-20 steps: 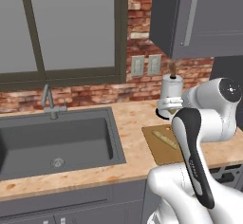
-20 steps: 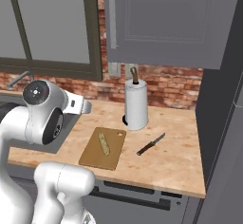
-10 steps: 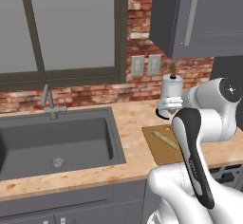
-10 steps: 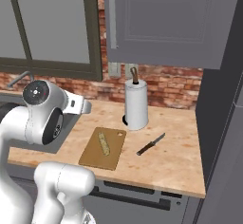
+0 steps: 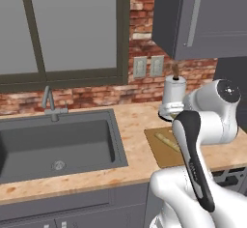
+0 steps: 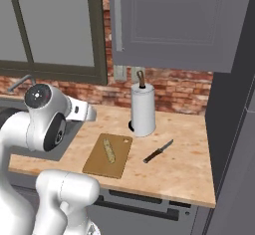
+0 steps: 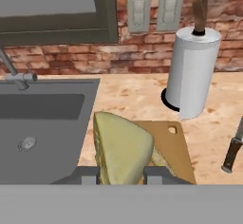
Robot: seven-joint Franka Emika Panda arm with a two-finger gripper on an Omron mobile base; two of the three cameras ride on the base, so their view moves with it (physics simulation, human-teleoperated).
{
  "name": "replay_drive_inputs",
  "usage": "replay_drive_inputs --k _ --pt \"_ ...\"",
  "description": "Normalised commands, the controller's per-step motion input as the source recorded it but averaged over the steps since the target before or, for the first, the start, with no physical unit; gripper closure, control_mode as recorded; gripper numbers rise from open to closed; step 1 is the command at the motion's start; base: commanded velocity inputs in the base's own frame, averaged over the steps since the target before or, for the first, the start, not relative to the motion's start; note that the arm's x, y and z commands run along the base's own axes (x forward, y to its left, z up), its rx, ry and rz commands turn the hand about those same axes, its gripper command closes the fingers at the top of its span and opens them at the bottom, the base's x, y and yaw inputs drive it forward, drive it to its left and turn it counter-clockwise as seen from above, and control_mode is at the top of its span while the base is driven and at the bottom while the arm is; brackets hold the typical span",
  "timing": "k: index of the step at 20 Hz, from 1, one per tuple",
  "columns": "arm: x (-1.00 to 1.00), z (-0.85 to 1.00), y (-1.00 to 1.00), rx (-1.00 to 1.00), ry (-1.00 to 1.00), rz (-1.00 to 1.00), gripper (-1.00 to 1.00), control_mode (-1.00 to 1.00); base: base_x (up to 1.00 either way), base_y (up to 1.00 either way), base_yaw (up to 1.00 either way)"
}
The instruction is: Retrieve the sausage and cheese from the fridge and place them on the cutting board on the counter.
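While clamped — cheese between claw tips

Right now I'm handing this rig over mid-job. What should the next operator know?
Tool: shut on the cheese, held just short of the cutting board on the counter.
Board: one pale oblong piece lies on it; I cannot confirm it is the sausage.
Done: cheese is out of the fridge and at the counter.
Left: set the cheese on the board, release, then check the sausage.
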Motion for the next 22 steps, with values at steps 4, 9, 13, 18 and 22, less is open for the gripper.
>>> replay_drive_inputs --k 4,9,13,18,22 --pt "0.10 -0.47 -0.18 -0.19 0.43 0.07 1.00 -1.00 0.00 0.00 0.00" --pt "0.14 -0.45 -0.20 -0.03 0.34 0.09 1.00 -1.00 0.00 0.00 0.00" --pt "0.01 -0.52 -0.16 0.03 0.13 0.11 1.00 -1.00 0.00 0.00 0.00" --pt "0.00 -0.61 0.01 0.02 0.00 0.12 1.00 -1.00 0.00 0.00 0.00" --pt "0.03 -0.58 0.04 0.00 0.00 0.07 1.00 -1.00 0.00 0.00 0.00"
